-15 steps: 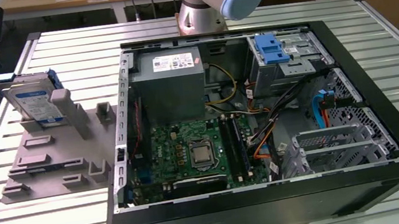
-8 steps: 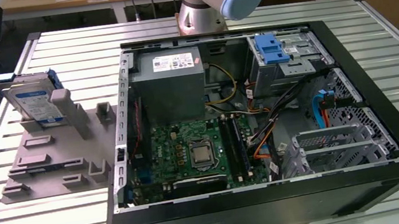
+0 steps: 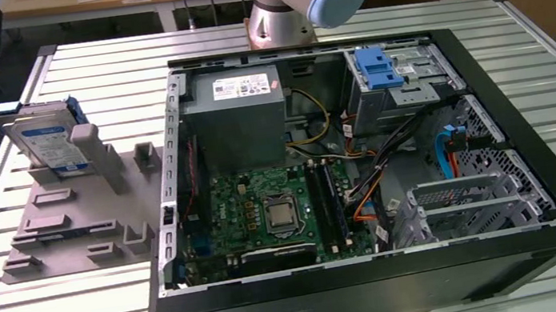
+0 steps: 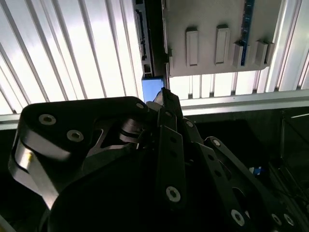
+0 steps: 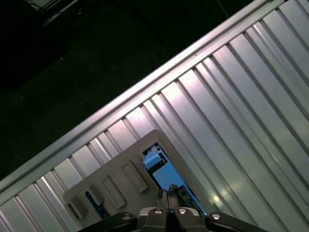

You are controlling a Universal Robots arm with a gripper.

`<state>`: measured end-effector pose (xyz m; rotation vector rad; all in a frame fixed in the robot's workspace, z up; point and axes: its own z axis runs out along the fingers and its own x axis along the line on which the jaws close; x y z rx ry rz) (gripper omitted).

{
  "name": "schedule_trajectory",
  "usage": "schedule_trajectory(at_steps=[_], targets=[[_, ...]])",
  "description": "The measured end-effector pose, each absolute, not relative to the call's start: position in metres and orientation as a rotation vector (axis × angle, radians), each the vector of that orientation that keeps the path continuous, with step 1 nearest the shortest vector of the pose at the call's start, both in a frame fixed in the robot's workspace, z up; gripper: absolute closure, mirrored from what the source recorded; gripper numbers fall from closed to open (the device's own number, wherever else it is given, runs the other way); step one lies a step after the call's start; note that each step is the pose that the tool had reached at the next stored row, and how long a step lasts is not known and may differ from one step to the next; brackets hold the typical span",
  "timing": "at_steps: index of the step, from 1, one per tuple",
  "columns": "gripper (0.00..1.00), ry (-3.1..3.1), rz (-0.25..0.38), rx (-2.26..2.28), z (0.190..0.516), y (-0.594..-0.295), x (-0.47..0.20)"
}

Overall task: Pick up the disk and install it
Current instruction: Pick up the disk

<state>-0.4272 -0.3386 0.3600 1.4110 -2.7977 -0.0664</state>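
Disk (image 3: 43, 142) vert. on edge; grey holder (image 3: 71, 223)

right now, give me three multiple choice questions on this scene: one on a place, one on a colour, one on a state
1. The silver-grey rectangular hard drive in its blue plastic carrier sits: A in the grey plastic fixture; B inside the black computer case; C on the floor.
2. The plastic bracket atop the metal drive cage is: A red; B blue; C green.
3. The case is: A open; B shut; C upside down.
A, it stands in the fixture; B, blue shows; A, the green motherboard is exposed.
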Motion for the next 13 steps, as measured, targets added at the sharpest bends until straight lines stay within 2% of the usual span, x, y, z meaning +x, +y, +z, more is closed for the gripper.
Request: schedule_trajectory(at_steps=[13], targets=[[0.89,-2.727,-0.066,1.539,0.36,-0.3386,-0.4273]])
